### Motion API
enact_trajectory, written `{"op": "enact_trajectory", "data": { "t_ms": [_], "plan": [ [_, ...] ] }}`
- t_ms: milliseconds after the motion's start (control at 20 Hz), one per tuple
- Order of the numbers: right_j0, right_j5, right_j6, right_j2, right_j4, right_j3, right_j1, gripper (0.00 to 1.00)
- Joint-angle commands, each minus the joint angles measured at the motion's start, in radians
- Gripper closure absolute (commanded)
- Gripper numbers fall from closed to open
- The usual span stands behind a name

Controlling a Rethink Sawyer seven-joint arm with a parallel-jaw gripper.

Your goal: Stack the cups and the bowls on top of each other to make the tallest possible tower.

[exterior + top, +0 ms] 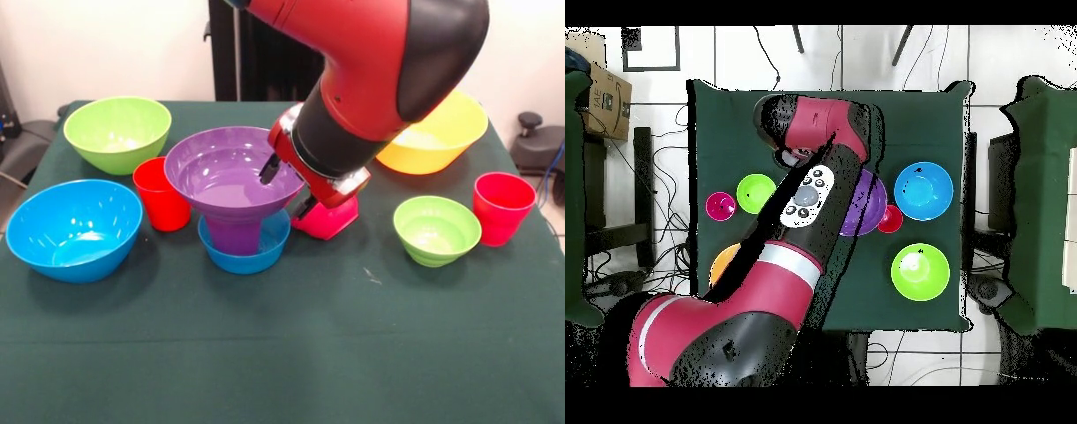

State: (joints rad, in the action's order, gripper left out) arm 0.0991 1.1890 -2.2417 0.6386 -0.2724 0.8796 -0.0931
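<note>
A tower stands at mid-table: a large purple bowl (225, 172) (868, 208) rests on a purple cup (234, 235), which sits in a small blue bowl (250, 252). My gripper (288, 187) is open at that bowl's right rim, with one finger (269, 168) inside the bowl and the other outside. A small red-pink bowl (328, 221) lies upside down just behind the gripper. One red cup (161, 194) (890, 220) stands left of the tower and another red cup (501, 208) (720, 207) at the right. The arm hides the gripper in the overhead view.
On the green table (282, 353), a large blue bowl (75, 228) (923, 190) and a large lime green bowl (117, 132) (920, 272) sit at the left. A yellow bowl (437, 137) (725, 265) and a small lime green bowl (437, 230) (755, 192) sit at the right.
</note>
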Motion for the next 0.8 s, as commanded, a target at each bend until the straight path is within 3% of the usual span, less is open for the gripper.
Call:
{"op": "enact_trajectory", "data": {
  "t_ms": [50,450,800],
  "plan": [
    [0.011,0.088,-0.153,-0.08,-0.007,0.042,-0.038,0.0],
    [0.013,0.048,-0.142,-0.094,0.002,0.079,-0.062,0.0],
    [-0.025,-0.152,-0.057,-0.121,0.05,0.144,-0.052,0.0]
  ]
}}
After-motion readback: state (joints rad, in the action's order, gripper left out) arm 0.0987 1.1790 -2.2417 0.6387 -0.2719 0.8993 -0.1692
